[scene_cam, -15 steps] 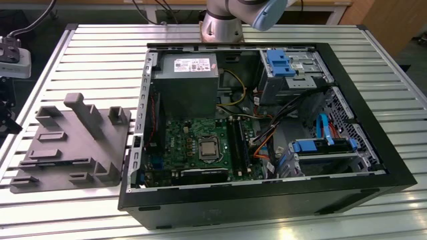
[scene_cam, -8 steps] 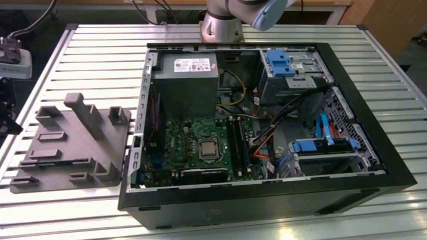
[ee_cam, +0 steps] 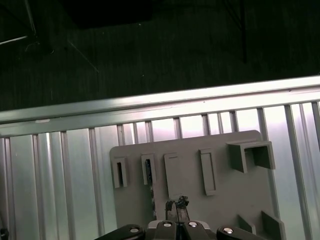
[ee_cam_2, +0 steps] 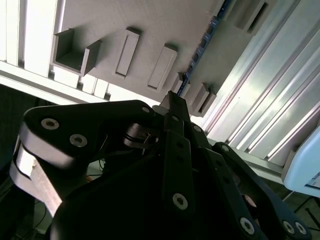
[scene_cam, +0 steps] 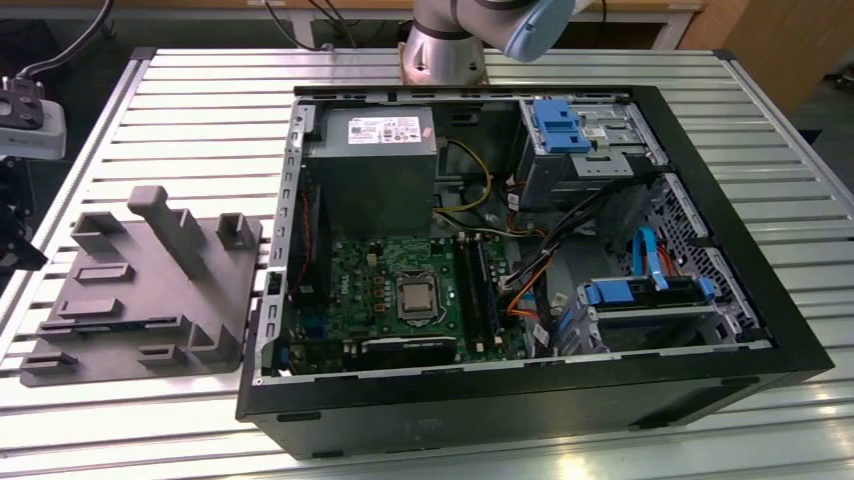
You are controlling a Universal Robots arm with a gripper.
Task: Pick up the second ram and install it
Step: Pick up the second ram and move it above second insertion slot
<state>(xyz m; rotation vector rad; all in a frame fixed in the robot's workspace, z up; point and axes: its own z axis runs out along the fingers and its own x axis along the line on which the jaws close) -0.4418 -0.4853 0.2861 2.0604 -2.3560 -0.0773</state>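
In both wrist views my gripper [ee_cam: 177, 202] [ee_cam_2: 172, 100] hangs above the grey moulded tray [ee_cam: 230, 195] [ee_cam_2: 150, 20]. Its fingers are shut together, and the first wrist view shows nothing between them. The second ram [ee_cam_2: 202, 42] appears in the second wrist view as a thin dark strip with a blue edge. It is seen edge-on and runs across the tray from just past my fingertips. I cannot tell whether it touches them. In the first wrist view a dark sliver with a blue tint [ee_cam: 148, 170] sits in one tray slot. The tray [scene_cam: 134, 300] lies at the exterior view's left.
An open computer case [scene_cam: 534, 400] lies on the slatted metal table [scene_cam: 200, 120], with its motherboard [scene_cam: 387, 280] and long black sockets [scene_cam: 487, 285] exposed. The arm's base [scene_cam: 447, 45] stands behind the case. The tray carries upright posts [scene_cam: 167, 225]. The table edge [ee_cam: 150, 102] drops to dark floor.
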